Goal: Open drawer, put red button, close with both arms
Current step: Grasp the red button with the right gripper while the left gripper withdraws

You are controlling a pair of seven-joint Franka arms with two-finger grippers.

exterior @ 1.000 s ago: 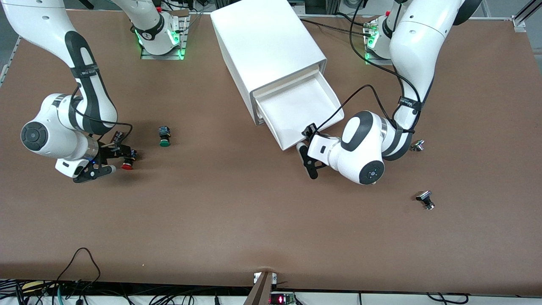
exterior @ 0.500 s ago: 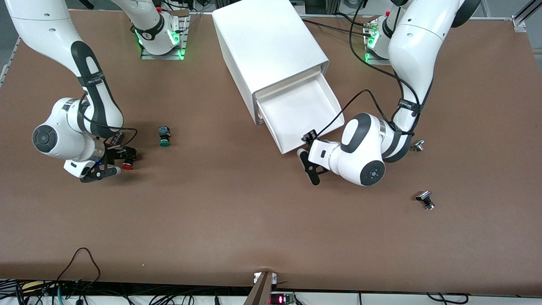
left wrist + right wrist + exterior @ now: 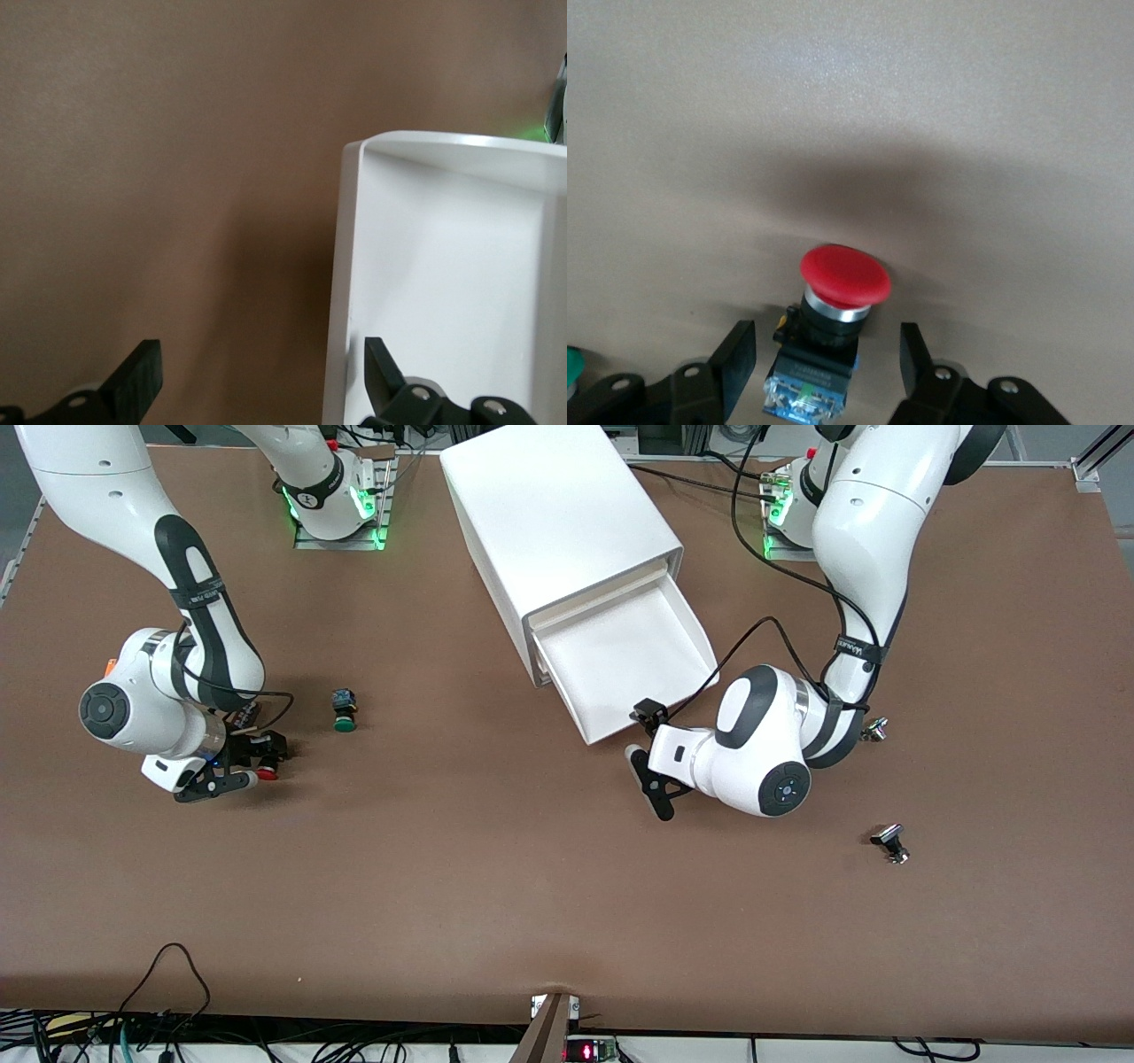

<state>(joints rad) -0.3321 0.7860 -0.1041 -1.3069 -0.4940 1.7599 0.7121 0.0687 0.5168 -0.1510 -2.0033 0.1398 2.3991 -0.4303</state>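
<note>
The drawer (image 3: 625, 657), lowest of the white cabinet (image 3: 558, 522), stands pulled out and empty. My left gripper (image 3: 654, 784) is open, well above the table just off the drawer's front corner. In the left wrist view the left gripper (image 3: 261, 382) has one finger by the drawer's rim (image 3: 341, 292), not gripping it. The red button (image 3: 266, 773) lies on the table toward the right arm's end. My right gripper (image 3: 241, 767) is open and straddles it. In the right wrist view the red button (image 3: 844, 274) lies between the fingers (image 3: 735, 359) of the right gripper (image 3: 826, 361).
A green-capped button (image 3: 344, 711) lies beside the red one, toward the cabinet; its cap shows in the right wrist view (image 3: 571, 363). Two small metal parts (image 3: 890, 843) (image 3: 875, 730) lie toward the left arm's end. An orange bit (image 3: 111, 662) peeks from under the right arm.
My right gripper has shifted a little toward the cabinet and settled around the red button. My left gripper has drawn back slightly from the drawer's front, toward the front camera.
</note>
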